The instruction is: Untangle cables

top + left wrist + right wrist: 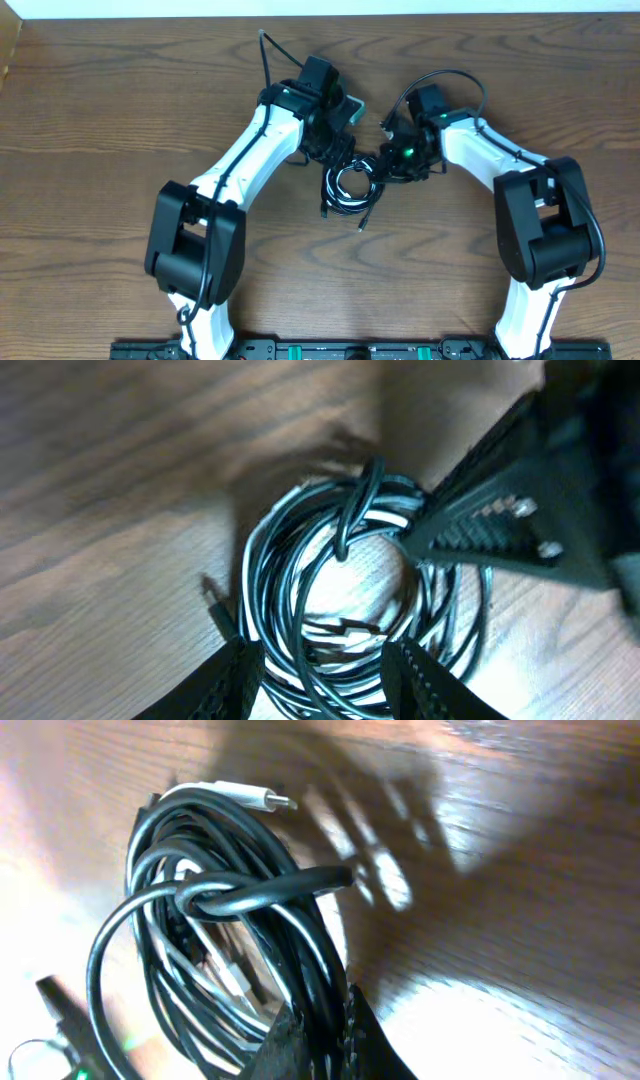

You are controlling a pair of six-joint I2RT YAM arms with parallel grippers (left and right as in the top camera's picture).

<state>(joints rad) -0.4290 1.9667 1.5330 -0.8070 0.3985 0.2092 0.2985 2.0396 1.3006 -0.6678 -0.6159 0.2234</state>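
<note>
Hovering above coiled black-and-white cables [265, 590], your left gripper [322, 655] gapes; your right gripper [320, 1035] pinches them. Its wrist view shows a white plug [262, 800], unreadable from overhead.

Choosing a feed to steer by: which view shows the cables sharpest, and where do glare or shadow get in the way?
Overhead: even light, sharp, but the cables are small. Left wrist: soft throughout, shadow on the table. Right wrist: cables crisp, table behind blurred with glare patches.

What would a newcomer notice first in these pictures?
A tangled coil of thin black and white cables lies in the middle of the brown wooden table. The right gripper is shut on one side of it; the open left gripper hovers above the other side.
</note>
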